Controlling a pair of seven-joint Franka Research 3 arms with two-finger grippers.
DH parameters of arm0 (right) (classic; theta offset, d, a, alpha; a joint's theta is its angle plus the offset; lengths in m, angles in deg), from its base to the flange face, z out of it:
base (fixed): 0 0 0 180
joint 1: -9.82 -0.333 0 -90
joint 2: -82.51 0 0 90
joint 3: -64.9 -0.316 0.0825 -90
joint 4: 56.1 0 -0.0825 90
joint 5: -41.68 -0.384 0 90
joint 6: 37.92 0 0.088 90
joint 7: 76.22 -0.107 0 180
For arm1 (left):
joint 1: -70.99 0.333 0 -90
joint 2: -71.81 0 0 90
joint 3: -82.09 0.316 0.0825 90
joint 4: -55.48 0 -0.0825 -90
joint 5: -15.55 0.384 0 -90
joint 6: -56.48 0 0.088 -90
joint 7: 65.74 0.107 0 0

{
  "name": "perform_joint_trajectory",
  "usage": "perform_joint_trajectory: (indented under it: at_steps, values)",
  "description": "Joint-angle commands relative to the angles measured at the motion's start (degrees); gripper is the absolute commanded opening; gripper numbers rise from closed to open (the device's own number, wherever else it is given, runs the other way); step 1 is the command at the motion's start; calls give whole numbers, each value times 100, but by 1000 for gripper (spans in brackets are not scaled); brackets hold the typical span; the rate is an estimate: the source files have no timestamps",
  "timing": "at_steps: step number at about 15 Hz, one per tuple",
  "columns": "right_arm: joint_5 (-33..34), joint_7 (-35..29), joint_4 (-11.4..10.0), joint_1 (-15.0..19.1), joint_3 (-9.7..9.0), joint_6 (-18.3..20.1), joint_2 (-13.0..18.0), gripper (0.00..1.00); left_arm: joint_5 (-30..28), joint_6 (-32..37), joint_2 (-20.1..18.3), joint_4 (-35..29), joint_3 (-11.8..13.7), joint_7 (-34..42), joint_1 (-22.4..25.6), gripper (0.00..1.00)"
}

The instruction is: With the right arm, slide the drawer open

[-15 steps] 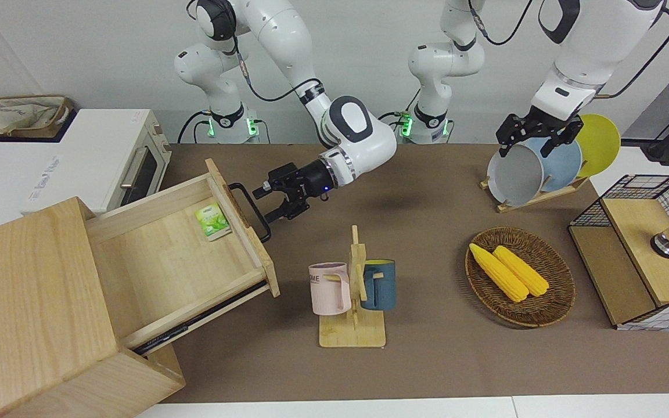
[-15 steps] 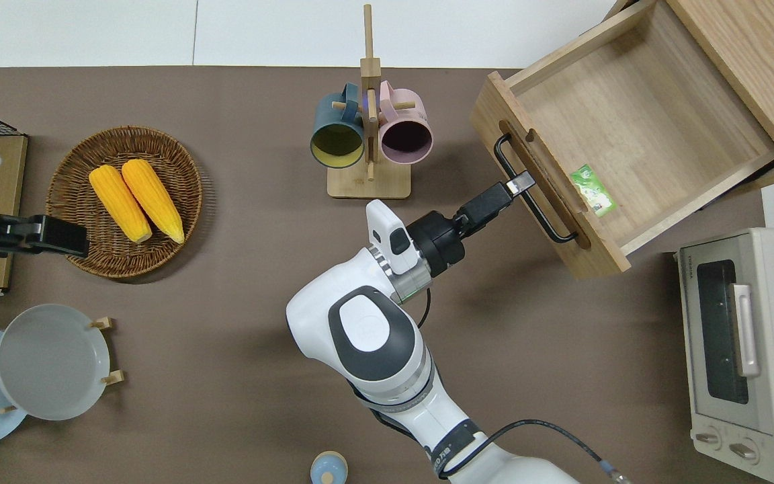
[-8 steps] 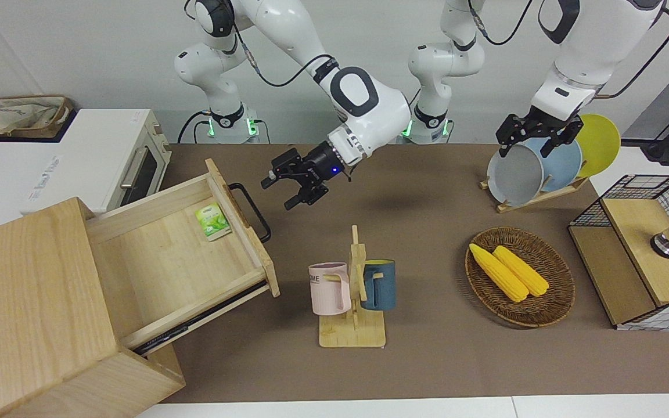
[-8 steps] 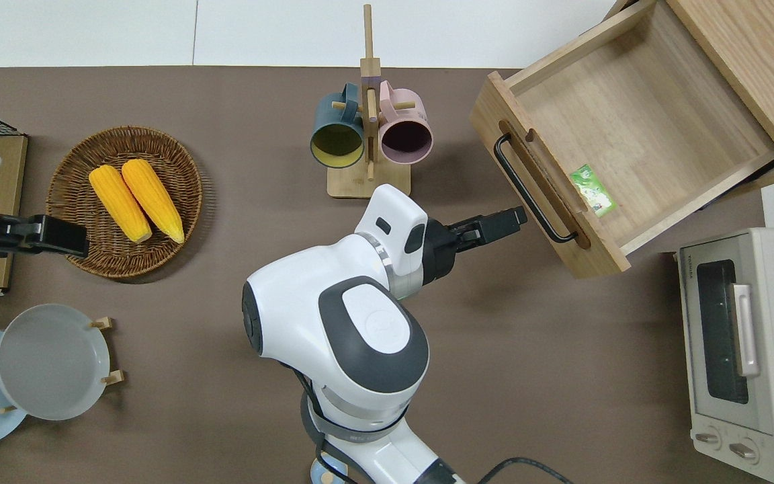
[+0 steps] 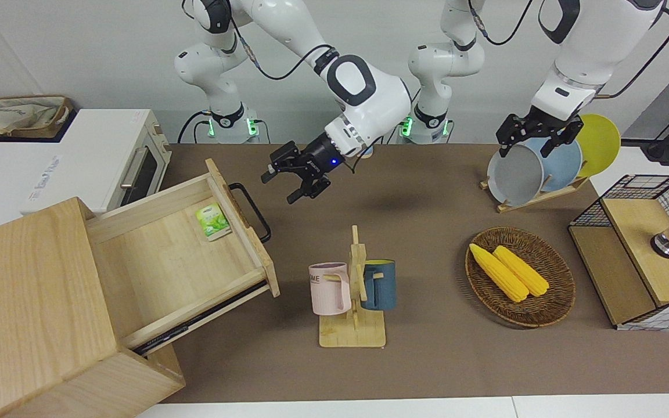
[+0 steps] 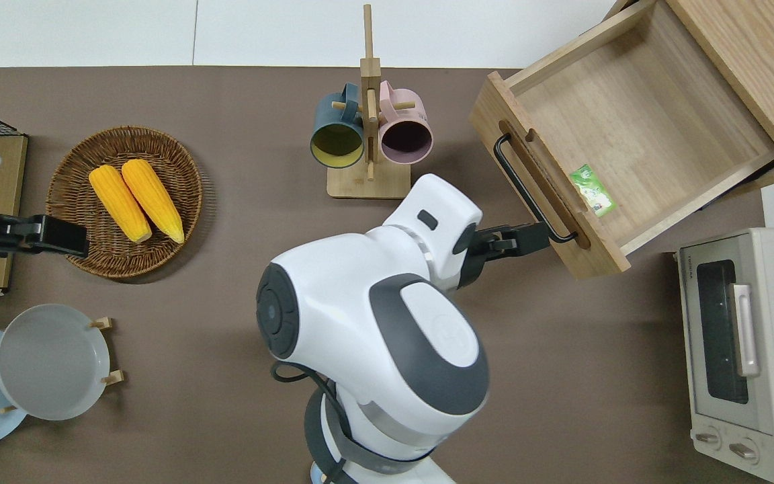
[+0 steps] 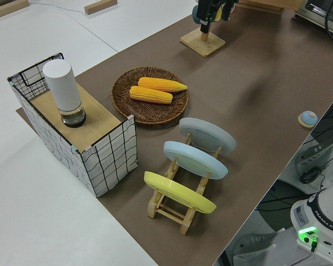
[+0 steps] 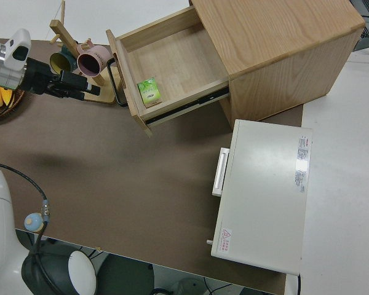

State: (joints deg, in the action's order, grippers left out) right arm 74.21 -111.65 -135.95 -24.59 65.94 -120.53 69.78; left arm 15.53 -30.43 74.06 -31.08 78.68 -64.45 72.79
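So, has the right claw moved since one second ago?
Yes. The right claw has let go of the drawer handle and risen toward the robots; the drawer is open.

The light-wood drawer (image 5: 177,255) has a black handle (image 5: 250,212) and holds what looks like a green packet (image 5: 212,222).

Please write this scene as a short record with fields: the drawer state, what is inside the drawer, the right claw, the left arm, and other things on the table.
drawer: pulled far out of the wooden cabinet
handle: black bar, free, nothing grips it
inside drawer: one small green packet, beside the front panel
right claw: open, empty, in the air, apart from the handle
left arm: parked
other things: mug rack with pink mug and blue mug; basket with two corn cobs; toaster oven, door closed
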Motion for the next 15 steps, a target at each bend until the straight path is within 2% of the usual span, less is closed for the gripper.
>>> perform_joint_trajectory:
  at_steps: [1, 3, 7, 10, 13, 15]
  values:
    - [-738, 184, -92, 986, -473, -264, 333, 983, 98, 113, 65, 140, -37, 56, 22, 993]
    - [-1133, 518, -92, 1479, -640, -387, 412, 981, 98, 113, 65, 149, -37, 56, 22, 993]
    - [-2153, 1229, -101, 2297, -641, -659, 518, 983, 98, 113, 65, 149, -37, 56, 22, 993]
    - [-2409, 1889, -119, 2719, -641, -792, 553, 983, 98, 113, 65, 149, -37, 56, 22, 993]
    - [-3023, 2424, -145, 3158, -641, -1010, 553, 983, 98, 113, 65, 140, -37, 56, 22, 993]
    - [-3113, 2620, -162, 3248, -632, -1222, 536, 983, 98, 113, 65, 149, -37, 56, 22, 993]
